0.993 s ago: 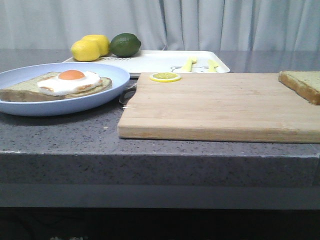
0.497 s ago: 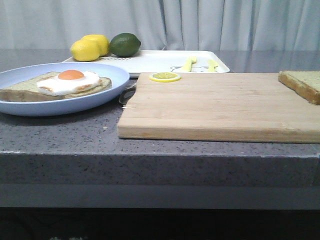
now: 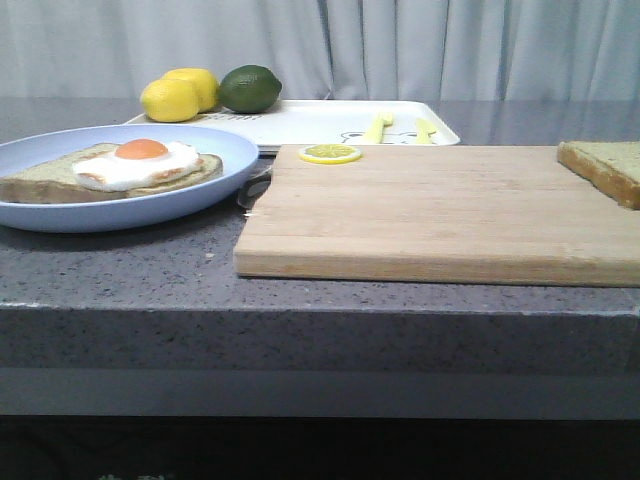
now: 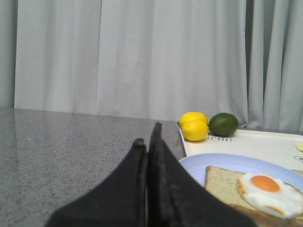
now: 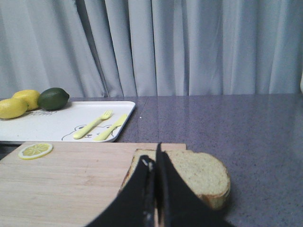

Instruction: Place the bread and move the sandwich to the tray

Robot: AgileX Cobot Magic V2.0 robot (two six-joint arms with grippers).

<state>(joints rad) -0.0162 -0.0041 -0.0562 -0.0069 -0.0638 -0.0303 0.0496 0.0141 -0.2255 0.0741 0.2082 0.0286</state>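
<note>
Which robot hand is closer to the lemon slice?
Right. The right hand sits over the board holding the lemon slice; the left hand is by the plate.

Soft, even light with soft shadows; all views slightly hazy, without glare.

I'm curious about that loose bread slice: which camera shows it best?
The right wrist view: the bread sits below its middle, lying on the cutting board, partly behind the right gripper. The front view crops it; the left wrist view misses it.

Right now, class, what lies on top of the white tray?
On the tray: two lemons, an avocado, a yellow fork and knife. Its cartoon print is partly covered.
</note>
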